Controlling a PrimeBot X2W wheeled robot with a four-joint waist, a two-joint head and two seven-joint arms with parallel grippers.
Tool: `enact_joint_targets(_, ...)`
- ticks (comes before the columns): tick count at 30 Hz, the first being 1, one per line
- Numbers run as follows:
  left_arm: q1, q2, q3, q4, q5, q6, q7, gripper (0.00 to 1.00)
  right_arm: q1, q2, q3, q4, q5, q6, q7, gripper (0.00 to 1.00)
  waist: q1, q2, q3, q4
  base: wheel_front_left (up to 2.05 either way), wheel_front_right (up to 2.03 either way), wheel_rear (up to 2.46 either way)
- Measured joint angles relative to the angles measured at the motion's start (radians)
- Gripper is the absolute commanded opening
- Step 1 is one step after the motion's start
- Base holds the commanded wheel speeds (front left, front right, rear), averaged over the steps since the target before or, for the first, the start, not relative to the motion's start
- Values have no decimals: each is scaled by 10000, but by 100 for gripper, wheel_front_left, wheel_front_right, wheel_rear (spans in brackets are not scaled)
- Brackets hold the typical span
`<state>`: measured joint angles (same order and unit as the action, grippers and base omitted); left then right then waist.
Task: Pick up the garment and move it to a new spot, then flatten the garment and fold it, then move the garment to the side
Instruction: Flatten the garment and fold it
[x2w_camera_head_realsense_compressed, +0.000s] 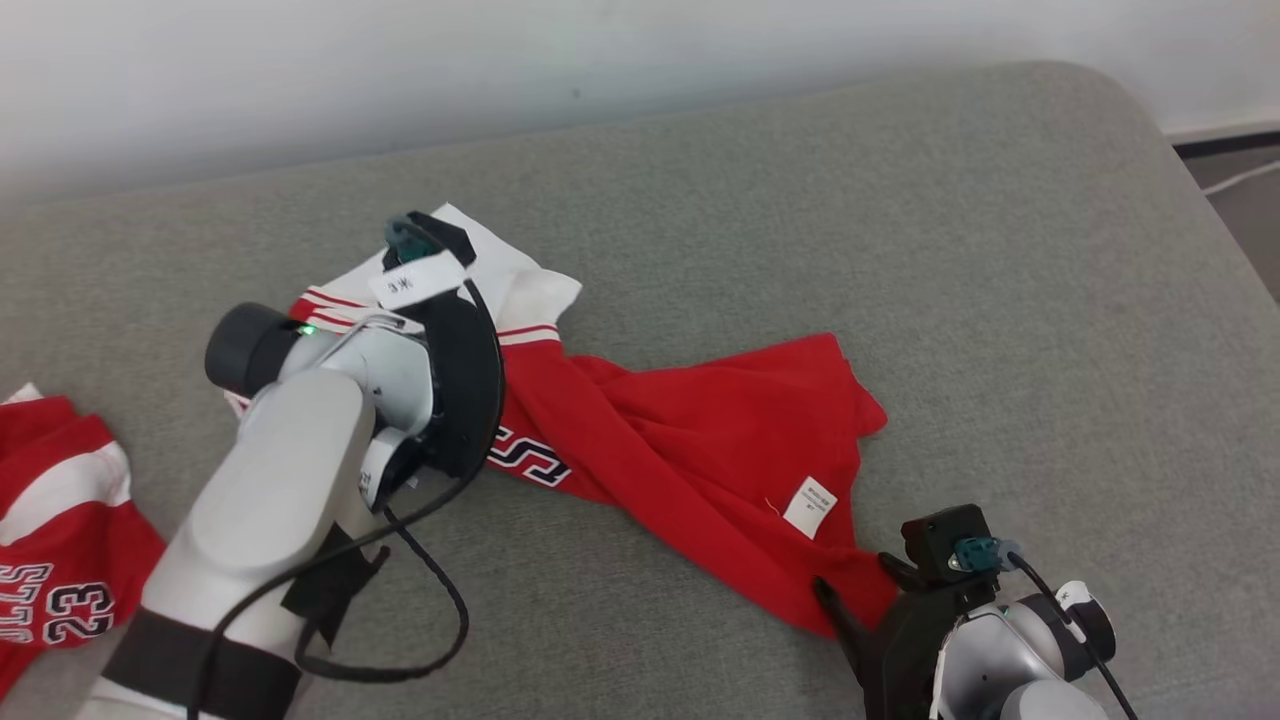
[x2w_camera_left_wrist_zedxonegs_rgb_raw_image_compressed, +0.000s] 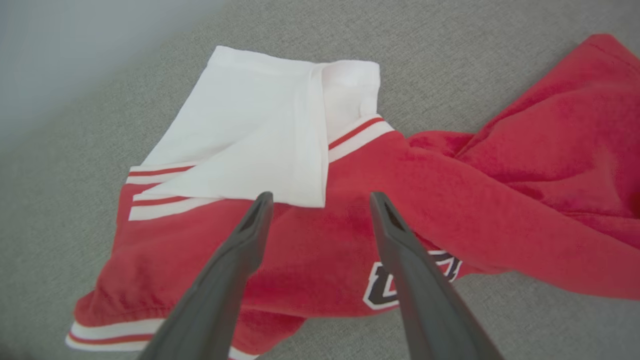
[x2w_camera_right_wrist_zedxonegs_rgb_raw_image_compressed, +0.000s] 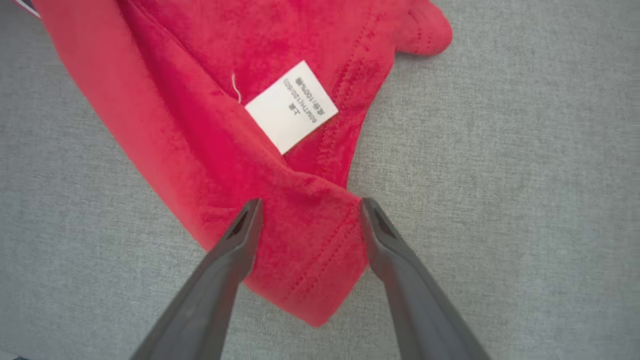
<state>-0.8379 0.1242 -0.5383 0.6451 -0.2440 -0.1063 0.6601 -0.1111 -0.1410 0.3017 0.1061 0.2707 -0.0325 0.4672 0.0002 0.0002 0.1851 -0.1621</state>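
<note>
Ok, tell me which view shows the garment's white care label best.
Right wrist view: the care label sits large, print visible. Head view shows it tiny, unreadable; left wrist view faces the white panel.

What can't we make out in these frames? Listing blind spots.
- Head view: the left arm hides part of the red garment under it.
- Head view: a second jersey is cut off by the left edge.
- Left wrist view: chest lettering half hidden by a fold and the left gripper.
- Right wrist view: label print too small to read.
</note>
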Motion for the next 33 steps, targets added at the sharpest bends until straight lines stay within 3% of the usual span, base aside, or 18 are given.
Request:
enact_joint_targets(12, -919, 107, -201, 1118, 301, -10, 169, 100, -30, 0, -98, -228, -12, -155, 320, 100, -1, 0, 782, -597, 0, 0, 0)
enact_joint_targets(26, -1557, -305, -238, 1933, 324, -84, -182, 100, -195, -63, -380, -443, -12, -303, 345, 100, -2, -2, 850, -205, 0, 0, 0)
enact_joint_targets(28, -1551, -290, -267, 2107, 324, -84, -182, 93, -184, -79, -336, -456, -12, -303, 353, 100, -3, -2, 757, -157, 0, 0, 0)
enact_joint_targets(30, -1532, -284, -291, 2138, 324, -84, -182, 80, -153, -81, -232, -520, -12, -293, 414, 100, -3, -2, 688, -114, 0, 0, 0)
enact_joint_targets(31, -1532, -313, -309, 2134, 324, -84, -182, 79, -112, -79, -201, -608, -12, -293, 443, 100, -3, -2, 672, -90, 0, 0, 0)
enact_joint_targets(32, -1531, -318, -311, 2157, 322, -84, -182, 56, -67, -71, -174, -675, -12, -293, 447, 100, -3, -2, 667, -67, 0, 0, 0)
enact_joint_targets(33, -1518, -328, -316, 2180, 320, -86, -182, 49, -14, -71, -153, -702, -12, -293, 453, 100, -3, -2, 658, -53, 0, 0, 0)
